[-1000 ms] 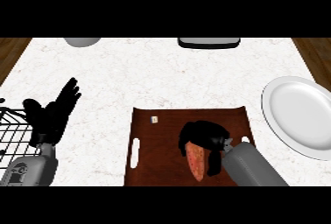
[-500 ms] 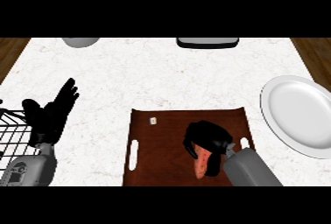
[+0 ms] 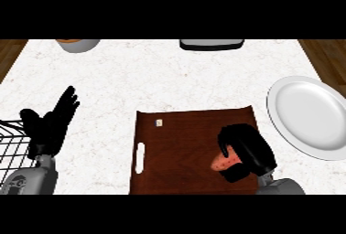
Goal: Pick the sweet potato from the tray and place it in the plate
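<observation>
White marbled counter (image 3: 169,77) under brown tray (image 3: 182,137), right hand (image 3: 246,151) fingers round sweet potato (image 3: 223,162), left hand (image 3: 51,123) fingers straight.

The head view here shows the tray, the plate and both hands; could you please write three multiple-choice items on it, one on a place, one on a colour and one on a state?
1. Where does the white plate lie relative to the tray?
A. to its right
B. to its left
C. on top of it

2. What colour is the tray?
A. white
B. dark brown
C. green

3. What is the right hand doing?
A. resting open at the left edge
B. lying flat on the plate
C. curled round the sweet potato over the tray

Answers:
1 A, the plate sits at the counter's right edge, beside the tray.
2 B, its surface is dark brown.
3 C, orange shows beneath the curled fingers; the left hand is the open one.
</observation>
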Motion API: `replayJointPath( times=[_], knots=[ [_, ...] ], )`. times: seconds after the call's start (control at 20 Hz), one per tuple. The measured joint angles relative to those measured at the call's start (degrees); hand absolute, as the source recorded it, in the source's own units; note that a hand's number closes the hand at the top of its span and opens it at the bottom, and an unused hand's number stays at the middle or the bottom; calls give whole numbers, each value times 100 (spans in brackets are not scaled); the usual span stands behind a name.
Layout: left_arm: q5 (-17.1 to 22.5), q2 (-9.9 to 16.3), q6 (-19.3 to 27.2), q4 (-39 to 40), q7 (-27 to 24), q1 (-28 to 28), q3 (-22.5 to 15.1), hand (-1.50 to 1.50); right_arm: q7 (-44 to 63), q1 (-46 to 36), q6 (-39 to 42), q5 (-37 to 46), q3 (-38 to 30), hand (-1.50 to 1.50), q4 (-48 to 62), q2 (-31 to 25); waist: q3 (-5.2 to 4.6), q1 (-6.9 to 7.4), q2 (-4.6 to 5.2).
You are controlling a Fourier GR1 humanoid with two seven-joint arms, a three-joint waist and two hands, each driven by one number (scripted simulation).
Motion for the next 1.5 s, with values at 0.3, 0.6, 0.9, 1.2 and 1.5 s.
replayJointPath(
  times=[0.3,0.6,0.9,1.2,1.5],
  knots=[
    [35,37,-50,-68,41,31,31,0,552,471,-977,297,-512,150,-1508,54,2,4,6],
    [6,-4,-96,40,49,-157,1,0,1012,634,-983,-227,-1383,150,-2285,40,6,113,49],
    [-33,-64,-145,-25,30,-103,-37,0,754,405,-978,-1271,-2610,150,-1747,-316,8,186,66],
    [-121,-116,-112,115,-13,-251,-25,0,215,-140,-1006,-1907,-3610,150,-421,-981,8,216,76],
    [-112,-119,-184,-14,91,-218,-32,0,-443,-804,-1099,-1855,-3930,150,1449,-1660,12,278,89]
  ],
)
